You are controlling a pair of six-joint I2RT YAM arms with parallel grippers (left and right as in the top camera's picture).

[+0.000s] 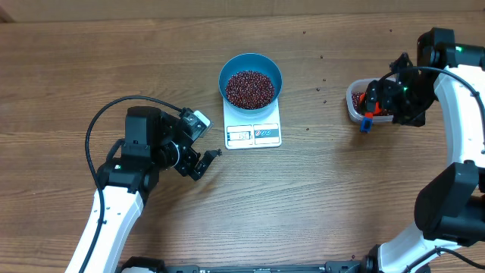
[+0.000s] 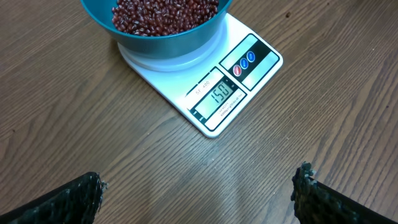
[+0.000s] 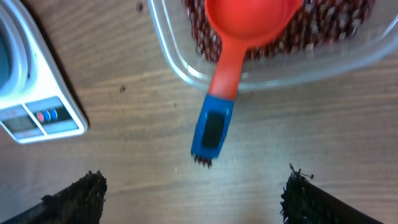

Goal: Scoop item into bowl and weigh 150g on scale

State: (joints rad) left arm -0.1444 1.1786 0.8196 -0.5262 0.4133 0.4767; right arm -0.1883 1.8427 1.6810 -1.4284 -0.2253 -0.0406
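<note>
A blue bowl filled with dark red beans stands on the white scale. In the left wrist view the scale's display reads 150. My left gripper is open over bare wood just left of the scale. At the right, a clear tub holds more beans. An orange scoop rests with its cup in the tub, and its blue handle sticks out over the rim. My right gripper is open just behind the handle, apart from it.
A few stray beans lie on the wood between the scale and the tub. The left arm's black cable loops over the table at the left. The right arm curves along the right edge.
</note>
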